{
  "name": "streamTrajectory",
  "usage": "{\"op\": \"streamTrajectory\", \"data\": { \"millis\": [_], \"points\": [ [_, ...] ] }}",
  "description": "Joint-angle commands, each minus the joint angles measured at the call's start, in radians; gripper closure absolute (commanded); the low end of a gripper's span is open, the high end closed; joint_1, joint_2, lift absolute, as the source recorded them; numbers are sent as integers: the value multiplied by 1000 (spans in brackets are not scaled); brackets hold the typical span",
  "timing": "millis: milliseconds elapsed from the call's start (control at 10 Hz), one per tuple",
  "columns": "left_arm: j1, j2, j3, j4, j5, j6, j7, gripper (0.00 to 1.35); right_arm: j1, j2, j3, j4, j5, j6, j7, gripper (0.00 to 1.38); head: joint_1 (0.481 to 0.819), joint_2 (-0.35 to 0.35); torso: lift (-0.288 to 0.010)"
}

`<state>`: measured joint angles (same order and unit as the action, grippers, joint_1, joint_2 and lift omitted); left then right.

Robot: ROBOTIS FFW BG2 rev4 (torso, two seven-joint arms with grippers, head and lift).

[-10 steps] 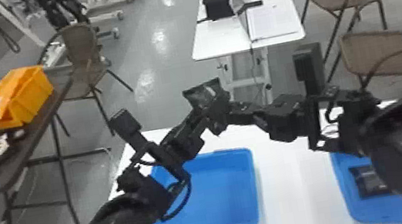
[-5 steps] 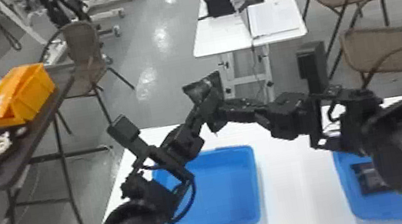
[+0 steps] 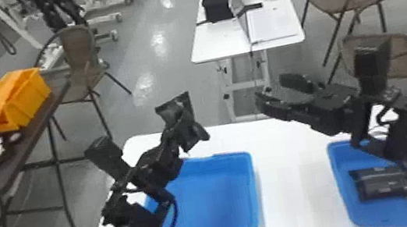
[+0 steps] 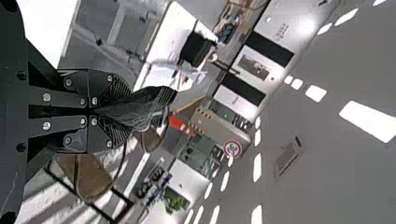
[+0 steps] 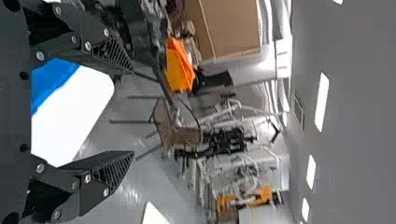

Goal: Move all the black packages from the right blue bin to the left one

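Black package [image 3: 380, 182] lies part-hidden, right claw [image 3: 272, 89] wide, left claw [image 3: 185, 129] clasping another package [image 3: 176, 108].

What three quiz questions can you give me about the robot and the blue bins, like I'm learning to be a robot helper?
1. True or false: the right gripper is open.

2. Pick one. What is the left gripper holding?
A) a chair
B) a black package
C) an orange bin

3. Fill in the blank: the left bin on the white table is coloured ____.

Key: 1 true; 2 B; 3 blue
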<state>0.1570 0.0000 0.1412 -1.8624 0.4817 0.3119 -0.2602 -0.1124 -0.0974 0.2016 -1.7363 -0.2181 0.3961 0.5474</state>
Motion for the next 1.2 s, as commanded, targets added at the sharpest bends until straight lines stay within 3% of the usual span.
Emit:
{"op": "streamTrajectory", "data": {
  "millis": [0,200,300,400,500,600,900,1100],
  "points": [
    [39,-3,20,0,-239,-28,16,1213,66,10,-57,-38,26,0,-15,341,677,196,0],
    [81,-3,21,8,-589,-2,19,1213,103,10,-79,-38,11,0,-17,360,695,208,0],
    [88,-3,15,48,-604,-20,18,1200,105,10,-79,-38,19,0,-17,360,695,214,0],
    [91,-3,8,74,-581,-50,18,874,105,10,-79,-38,25,0,-17,360,695,226,0],
    [91,-3,6,78,-562,-73,15,329,105,8,-80,-38,31,0,-17,360,695,225,0],
    [91,-3,8,81,-534,-99,15,19,108,8,-85,-40,36,0,-17,360,695,218,0],
    [98,-3,3,57,-457,-218,16,125,163,10,-148,-98,149,36,-73,361,695,194,0],
    [116,-3,14,-11,-442,-324,44,127,255,10,-208,-104,203,17,-196,361,695,131,0]
  ]
}}
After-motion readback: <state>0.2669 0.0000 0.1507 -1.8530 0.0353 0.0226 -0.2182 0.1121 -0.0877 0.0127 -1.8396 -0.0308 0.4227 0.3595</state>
